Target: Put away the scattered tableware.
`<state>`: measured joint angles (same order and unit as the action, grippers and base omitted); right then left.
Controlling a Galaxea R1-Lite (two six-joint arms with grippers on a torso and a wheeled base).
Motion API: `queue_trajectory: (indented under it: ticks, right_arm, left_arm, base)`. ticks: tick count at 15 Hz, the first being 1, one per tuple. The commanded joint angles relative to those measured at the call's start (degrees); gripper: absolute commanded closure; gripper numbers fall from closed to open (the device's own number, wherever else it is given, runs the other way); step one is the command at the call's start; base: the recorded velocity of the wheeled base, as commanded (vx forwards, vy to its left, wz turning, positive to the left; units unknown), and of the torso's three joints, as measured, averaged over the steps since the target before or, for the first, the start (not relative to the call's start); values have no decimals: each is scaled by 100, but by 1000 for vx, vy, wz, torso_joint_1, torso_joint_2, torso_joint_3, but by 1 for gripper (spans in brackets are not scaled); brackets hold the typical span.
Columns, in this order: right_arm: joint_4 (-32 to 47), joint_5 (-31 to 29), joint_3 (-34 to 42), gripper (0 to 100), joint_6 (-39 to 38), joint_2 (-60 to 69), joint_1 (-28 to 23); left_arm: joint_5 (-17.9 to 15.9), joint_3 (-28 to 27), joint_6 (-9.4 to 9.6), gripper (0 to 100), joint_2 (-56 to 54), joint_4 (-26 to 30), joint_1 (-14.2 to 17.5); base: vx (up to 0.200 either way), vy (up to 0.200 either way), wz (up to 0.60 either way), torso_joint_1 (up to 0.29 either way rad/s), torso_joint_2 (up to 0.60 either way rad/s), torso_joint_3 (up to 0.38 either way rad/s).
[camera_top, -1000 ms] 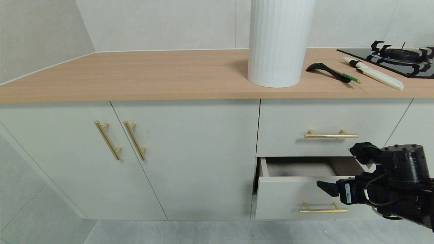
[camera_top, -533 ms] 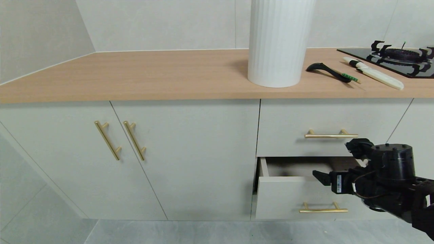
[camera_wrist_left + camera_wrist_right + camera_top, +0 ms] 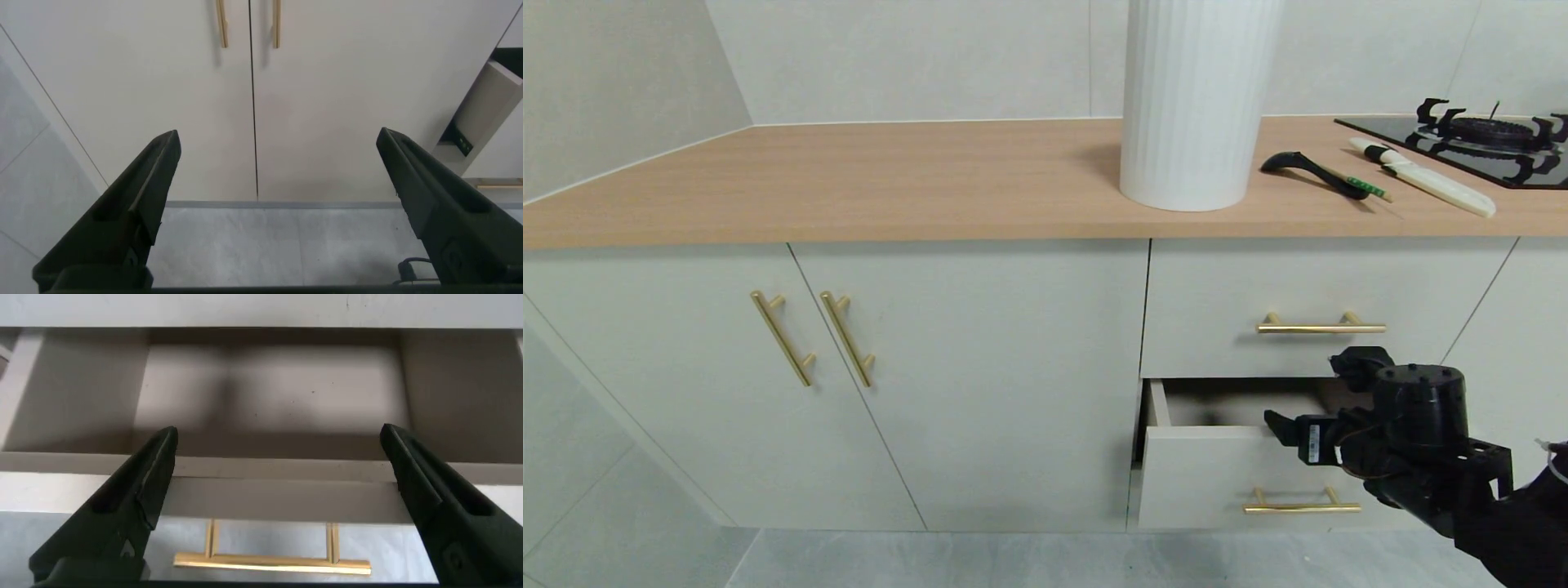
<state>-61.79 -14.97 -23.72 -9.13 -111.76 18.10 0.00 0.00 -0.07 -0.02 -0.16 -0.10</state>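
Tableware: black spoon (image 3: 1311, 171) and white knife (image 3: 1425, 186) lie on the countertop's (image 3: 890, 180) right end, near its front edge.
Lower drawer (image 3: 1217, 478): partly pulled out.
Right gripper (image 3: 278, 439): spread wide, at the drawer front's top edge.
Left gripper (image 3: 276, 139): spread wide, facing cabinet doors (image 3: 327, 98).

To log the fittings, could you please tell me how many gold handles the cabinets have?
4: the left door handle, the right door handle beside it, the upper drawer handle, the lower drawer handle on the open drawer. Others may lie out of frame.
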Motion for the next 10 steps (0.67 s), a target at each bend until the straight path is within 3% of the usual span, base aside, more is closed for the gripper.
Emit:
queue_trajectory:
  ticks: [1,10]
  right_arm:
    - [45,12,78,0,17,-118,0]
    - [220,47,193,0,34,164,0]
  left_arm:
    - [0,0,-1,0,2,-2,1]
    - [0,0,-1,0,2,-2,1]
  base:
    - [0,0,0,0,0,0]
    - [0,0,0,0,0,0]
